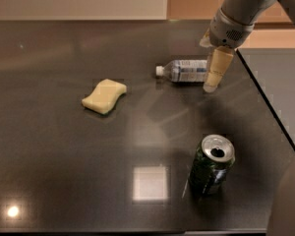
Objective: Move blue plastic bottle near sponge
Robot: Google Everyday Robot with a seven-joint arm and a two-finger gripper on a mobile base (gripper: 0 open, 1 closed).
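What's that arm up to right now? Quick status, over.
Gripper low at the base end of the blue plastic bottle. Bottle on its side, cap toward the sponge, apart from it. Green can upright in front, off that path.

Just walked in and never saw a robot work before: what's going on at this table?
A robot arm's gripper hangs at the base end of a small clear plastic bottle with a blue-and-white label, which lies on its side on the dark table. The bottle is not lifted yet. A pale yellow wavy sponge lies apart from it, off toward its white cap. A dark green drink can stands upright nearer the camera.
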